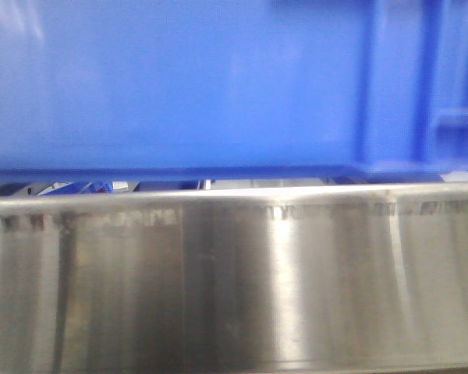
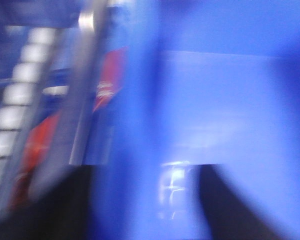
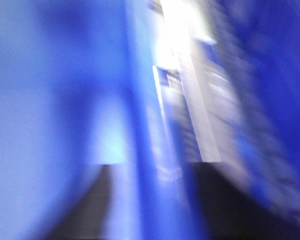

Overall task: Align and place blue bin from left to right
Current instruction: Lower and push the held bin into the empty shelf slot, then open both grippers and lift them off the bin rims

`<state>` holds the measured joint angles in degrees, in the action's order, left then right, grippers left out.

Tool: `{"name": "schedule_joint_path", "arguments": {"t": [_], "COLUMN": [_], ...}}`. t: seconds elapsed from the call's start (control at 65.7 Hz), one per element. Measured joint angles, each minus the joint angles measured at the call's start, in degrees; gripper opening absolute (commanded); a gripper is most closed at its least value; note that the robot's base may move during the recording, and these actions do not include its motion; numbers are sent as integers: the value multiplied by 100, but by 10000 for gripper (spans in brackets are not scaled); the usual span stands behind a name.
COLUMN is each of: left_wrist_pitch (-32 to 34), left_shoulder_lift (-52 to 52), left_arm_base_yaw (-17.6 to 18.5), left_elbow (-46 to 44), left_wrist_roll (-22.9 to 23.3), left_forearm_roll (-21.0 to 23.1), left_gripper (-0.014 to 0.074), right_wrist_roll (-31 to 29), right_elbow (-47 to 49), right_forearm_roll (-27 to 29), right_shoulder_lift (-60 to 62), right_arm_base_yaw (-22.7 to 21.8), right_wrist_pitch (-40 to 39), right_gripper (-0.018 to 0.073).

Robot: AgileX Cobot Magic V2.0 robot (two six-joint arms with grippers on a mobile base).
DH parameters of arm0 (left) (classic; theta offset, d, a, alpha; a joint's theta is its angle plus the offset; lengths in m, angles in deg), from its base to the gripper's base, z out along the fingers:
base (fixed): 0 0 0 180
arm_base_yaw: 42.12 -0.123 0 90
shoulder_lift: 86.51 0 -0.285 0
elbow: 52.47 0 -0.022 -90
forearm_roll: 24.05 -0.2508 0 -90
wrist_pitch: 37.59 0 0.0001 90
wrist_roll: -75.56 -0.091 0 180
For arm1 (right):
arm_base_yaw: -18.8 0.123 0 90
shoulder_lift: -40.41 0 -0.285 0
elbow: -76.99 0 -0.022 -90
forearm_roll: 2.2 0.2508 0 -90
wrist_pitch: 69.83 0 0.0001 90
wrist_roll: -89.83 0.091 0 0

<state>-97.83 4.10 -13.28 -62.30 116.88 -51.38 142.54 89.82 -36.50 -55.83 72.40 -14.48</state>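
The blue bin [image 1: 171, 86] fills the upper half of the front view, its lower edge just above a brushed steel rail [image 1: 234, 288], ribs at upper right. Both wrist views are smeared with motion; dark jaws flank a blue wall, but I cannot tell their state. I'd judge the bin mid-carry; next it needs squaring and setting down.

You've got the blue bin [image 1: 171, 86] cut off at the top and both sides in the front view, both wrist views smeared with blur, so neither dark gripper's [image 2: 140, 210] jaws can be read, and whatever sits under the bin is too small to tell.
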Motion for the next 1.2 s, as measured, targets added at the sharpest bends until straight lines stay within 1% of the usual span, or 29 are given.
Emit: {"name": "schedule_joint_path", "arguments": {"t": [0.091,0.243,0.304,0.365,0.396,0.411,0.563,0.578,0.639,0.7,0.746,0.898,1.035,1.111,1.202], "left_wrist_pitch": [107,129,129,118,106,106,106,115,206,277,355,269,170,444,1004], "left_shoulder_lift": [0,0,0,0,0,0,-65,-76,-101,-122,-122,-176,-501,-804,-1175], "left_arm_base_yaw": [15,15,15,15,15,15,15,15,15,15,15,15,15,40,44], "left_elbow": [-14,-14,-36,-106,-140,-157,-284,-291,-311,-311,-323,-444,-432,-174,331], "left_wrist_roll": [0,14,17,17,17,17,17,17,17,17,17,17,17,1,-36], "left_forearm_roll": [-72,-98,-98,-98,-98,-98,-87,-87,-87,-87,-87,19,397,463,487], "left_gripper": [549,543,518,447,398,358,51,4,-115,-111,-111,-111,-111,-111,-111], "right_wrist_roll": [11,20,20,-49,-91,-125,-389,-405,-462,-501,-520,-628,-883,-993,-1071], "right_elbow": [14,79,180,305,363,407,582,587,597,597,597,597,597,513,163], "right_forearm_roll": [-1,-1,-1,-1,-1,-1,-12,-12,-12,-12,-12,-12,-12,-12,-12], "right_shoulder_lift": [11,67,79,99,99,102,112,112,112,112,122,290,554,746,1009], "right_arm_base_yaw": [13,13,13,13,13,13,13,13,13,13,25,73,146,191,235], "right_wrist_pitch": [-81,-52,4,127,178,197,330,344,344,356,356,356,491,425,5], "right_gripper": [477,468,420,353,303,282,86,61,0,-61,-90,-78,-78,-78,-78]}}
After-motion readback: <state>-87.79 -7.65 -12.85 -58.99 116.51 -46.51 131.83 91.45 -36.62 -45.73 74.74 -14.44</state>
